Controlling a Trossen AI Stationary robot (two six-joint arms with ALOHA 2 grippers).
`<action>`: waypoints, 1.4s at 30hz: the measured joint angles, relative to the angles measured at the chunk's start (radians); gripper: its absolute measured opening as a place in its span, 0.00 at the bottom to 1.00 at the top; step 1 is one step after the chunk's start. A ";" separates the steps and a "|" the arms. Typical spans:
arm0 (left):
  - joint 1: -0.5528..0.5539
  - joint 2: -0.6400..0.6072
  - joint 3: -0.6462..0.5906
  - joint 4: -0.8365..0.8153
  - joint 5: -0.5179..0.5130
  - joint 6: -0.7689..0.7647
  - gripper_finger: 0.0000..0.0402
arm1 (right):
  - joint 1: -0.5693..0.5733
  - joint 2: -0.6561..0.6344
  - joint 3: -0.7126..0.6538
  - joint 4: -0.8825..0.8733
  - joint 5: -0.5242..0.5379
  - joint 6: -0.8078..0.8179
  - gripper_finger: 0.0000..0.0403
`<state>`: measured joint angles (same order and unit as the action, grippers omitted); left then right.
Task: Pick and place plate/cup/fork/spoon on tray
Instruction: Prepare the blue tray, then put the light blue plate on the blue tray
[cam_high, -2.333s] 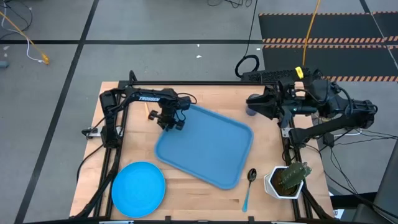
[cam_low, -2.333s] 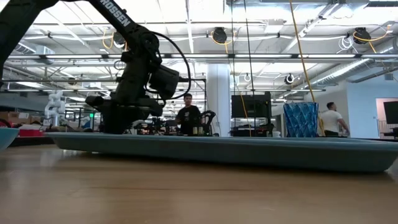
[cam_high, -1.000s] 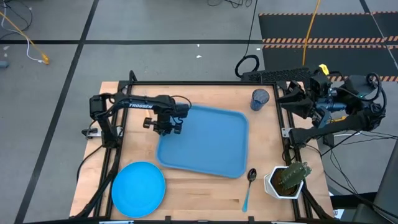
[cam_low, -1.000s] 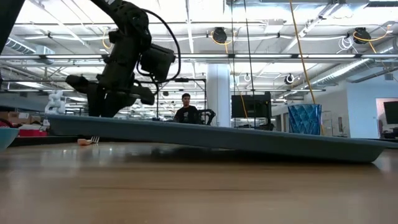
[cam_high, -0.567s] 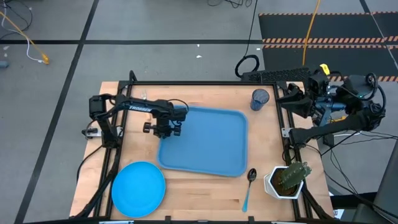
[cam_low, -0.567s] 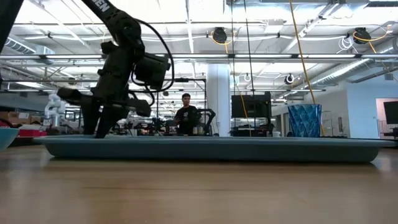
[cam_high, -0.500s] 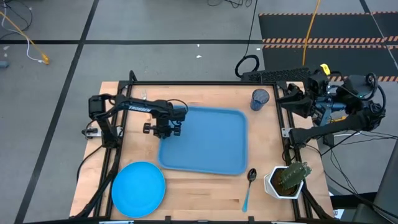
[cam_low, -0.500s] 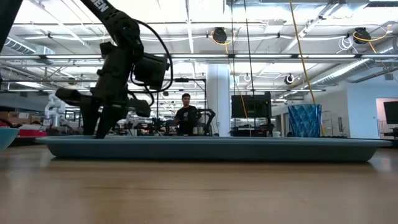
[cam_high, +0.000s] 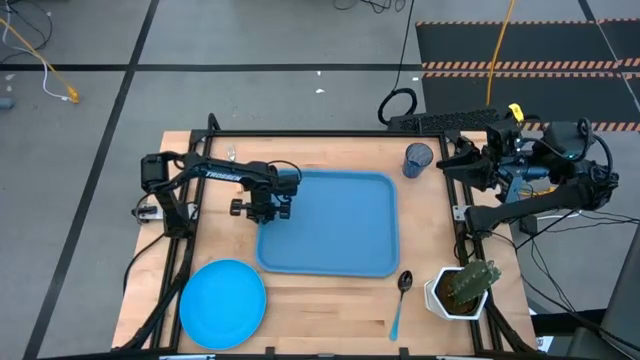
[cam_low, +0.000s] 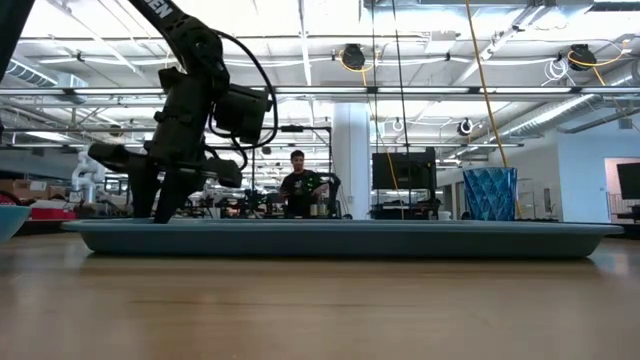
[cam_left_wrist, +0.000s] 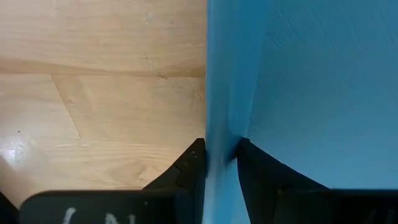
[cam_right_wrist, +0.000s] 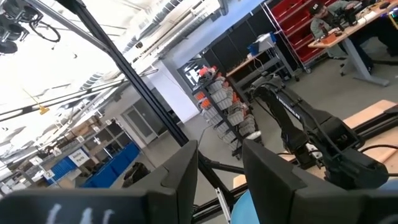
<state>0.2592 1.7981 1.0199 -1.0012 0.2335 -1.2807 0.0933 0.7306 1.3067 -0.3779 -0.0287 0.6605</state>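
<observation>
Now the left gripper (cam_high: 264, 211) pinches the left rim of the tray (cam_high: 330, 225). In the left wrist view one dark finger (cam_left_wrist: 186, 171) sits on the outside of the rim and the other sits on the inside, with the blue edge squeezed between them. The tray lies flat in the middle of the table (cam_high: 300, 300).

The plate (cam_high: 222, 303) rests on the wood near the front left corner, apart from the tray. The cup (cam_high: 417, 159) stands just past the tray's far right corner. The spoon (cam_high: 400, 300) lies on the table just in front of the tray's near right corner, next to a white pot with a cactus (cam_high: 463, 290).

The right gripper (cam_high: 450, 165) waits up by the right edge of the table, near the cup. Its fingers (cam_right_wrist: 180, 174) have a small gap between them and hold nothing.
</observation>
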 joint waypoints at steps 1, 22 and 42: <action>0.000 0.000 0.000 0.000 0.000 0.006 0.21 | 0.000 0.003 0.000 0.000 -0.002 0.001 0.30; 0.000 -0.080 -0.005 -0.029 -0.004 0.083 0.40 | 0.000 0.038 0.000 -0.001 -0.055 -0.022 0.30; 0.047 -0.468 0.015 0.551 -0.165 0.208 0.40 | -0.001 0.118 -0.001 0.006 0.226 -0.078 0.30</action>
<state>0.3064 1.3300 1.0352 -0.4503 0.0690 -1.0723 0.0921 0.8483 1.3060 -0.3717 0.1976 0.5822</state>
